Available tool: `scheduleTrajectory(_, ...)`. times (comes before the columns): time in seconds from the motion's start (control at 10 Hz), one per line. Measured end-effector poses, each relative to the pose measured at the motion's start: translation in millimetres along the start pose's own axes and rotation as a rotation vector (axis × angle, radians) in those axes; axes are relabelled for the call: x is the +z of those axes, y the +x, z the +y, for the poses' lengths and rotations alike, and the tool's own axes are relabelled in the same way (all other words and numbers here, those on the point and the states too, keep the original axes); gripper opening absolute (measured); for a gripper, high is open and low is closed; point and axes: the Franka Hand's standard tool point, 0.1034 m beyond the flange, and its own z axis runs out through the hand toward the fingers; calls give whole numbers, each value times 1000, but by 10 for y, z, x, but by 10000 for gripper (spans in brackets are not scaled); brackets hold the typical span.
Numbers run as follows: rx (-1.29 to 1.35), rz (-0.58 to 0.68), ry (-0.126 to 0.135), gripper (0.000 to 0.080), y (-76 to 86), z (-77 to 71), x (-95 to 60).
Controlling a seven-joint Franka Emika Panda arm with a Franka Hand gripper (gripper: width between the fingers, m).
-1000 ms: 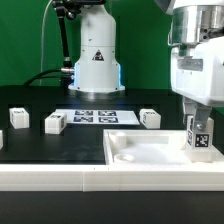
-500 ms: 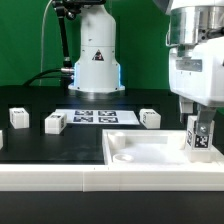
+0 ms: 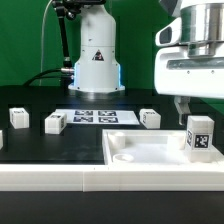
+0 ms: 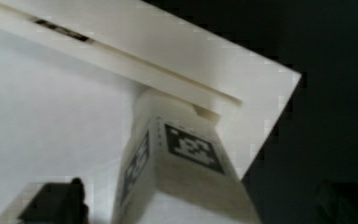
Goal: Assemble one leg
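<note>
Exterior view shows a green-walled room (image 3: pixel 25 35) behind a black counter (image 3: pixel 40 145), with the arm's white base (image 3: pixel 96 60) standing at the counter's far edge. On the counter, toward its near right corner, lies the large flat white panel (image 3: pixel 150 152) with rounded recesses. Flat near the far edge, in front of the base, lies the marker board (image 3: pixel 95 117).

One leg (image 3: pixel 201 135) stands upright on the panel near its right edge, tag facing the camera. The gripper (image 3: pixel 183 108) hangs just above it, its body filling the upper right of the view. One grey finger shows just beside and above the leg, and nothing appears to grip the post. In the wrist view the leg (image 4: pixel 179 165) rises between two dark fingertips (image 4: pixel 59 200) set well apart on either side, so the jaws are open and clear of it.

Judging by this, the leg sits in its place on the panel and the step of seating it is at or near its end; whether it is fully fastened I cannot tell. The next move likely calls for turning the open gripper further around the post at about this height without knocking it.

Four more small white blocks rest along the counter's middle: one (image 3: pixel 17 117) cut off at the left edge, one near the left edge, one (image 3: pixel 54 122) beside it, one (image 3: pixel 150 118) right of the marker board.
</note>
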Motion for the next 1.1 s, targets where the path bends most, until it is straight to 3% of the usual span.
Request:
scheduleTrajectory(0.3, -301, 16, 19, 649, -40, -3, 23)
scheduleTrajectory(0.7, -580, 22, -3, 649, 15, 109, 70)
scheduleTrajectory(1.1, -844, 30, -18, 649, 47, 121, 56)
